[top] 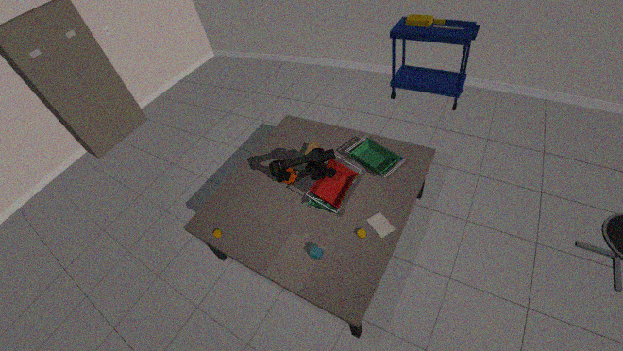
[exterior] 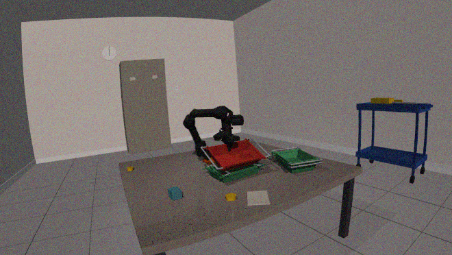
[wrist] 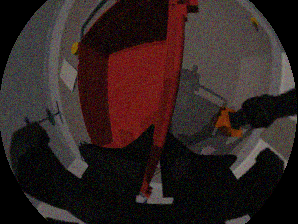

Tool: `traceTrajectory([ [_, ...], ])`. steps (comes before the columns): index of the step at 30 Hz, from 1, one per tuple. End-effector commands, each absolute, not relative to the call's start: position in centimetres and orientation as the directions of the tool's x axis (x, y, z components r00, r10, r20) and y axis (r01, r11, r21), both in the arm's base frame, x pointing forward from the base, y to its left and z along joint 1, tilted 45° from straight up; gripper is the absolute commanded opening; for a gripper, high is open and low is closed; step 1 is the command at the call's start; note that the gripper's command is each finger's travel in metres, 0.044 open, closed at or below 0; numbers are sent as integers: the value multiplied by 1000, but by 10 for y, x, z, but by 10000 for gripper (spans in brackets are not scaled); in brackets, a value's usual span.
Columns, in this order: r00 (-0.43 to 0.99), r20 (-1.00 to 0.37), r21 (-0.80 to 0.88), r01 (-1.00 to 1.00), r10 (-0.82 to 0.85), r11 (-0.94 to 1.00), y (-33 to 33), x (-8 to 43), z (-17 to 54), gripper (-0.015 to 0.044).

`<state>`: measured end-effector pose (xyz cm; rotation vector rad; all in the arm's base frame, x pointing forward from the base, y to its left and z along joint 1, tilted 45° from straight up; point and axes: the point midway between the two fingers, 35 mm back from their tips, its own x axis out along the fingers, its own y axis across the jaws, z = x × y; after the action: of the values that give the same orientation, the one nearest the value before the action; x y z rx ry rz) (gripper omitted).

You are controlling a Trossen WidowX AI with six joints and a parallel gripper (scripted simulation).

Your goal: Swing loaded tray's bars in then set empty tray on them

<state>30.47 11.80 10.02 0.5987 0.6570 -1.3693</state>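
Note:
My gripper (exterior: 231,149) (wrist: 156,127) is shut on the side wall of the red tray (top: 331,188) (exterior: 234,156) (wrist: 135,90). The red tray looks empty and is tilted in the exterior view, with its wire bars out at its ends. It is over a green tray (top: 320,206) (exterior: 237,176), which shows only along its lower side and near end. The red tray hides the green tray's inside, its blocks and most of its bars. Whether the two trays touch I cannot tell.
Another green tray (top: 373,155) (exterior: 297,157) with wire bars stands to the right of the red one. A blue-green block (top: 315,252) (exterior: 175,193), yellow pieces (top: 362,233) (exterior: 231,197) (top: 217,233) (exterior: 130,168) and a pale square (top: 380,225) (exterior: 258,198) lie on the table.

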Motion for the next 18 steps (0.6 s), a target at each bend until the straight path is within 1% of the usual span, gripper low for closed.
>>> traceTrajectory([
  [1,79,-722,-11,992,-687,126,117,303,98,0],
  [18,70,-715,-27,991,-696,128,109,296,91,0],
])
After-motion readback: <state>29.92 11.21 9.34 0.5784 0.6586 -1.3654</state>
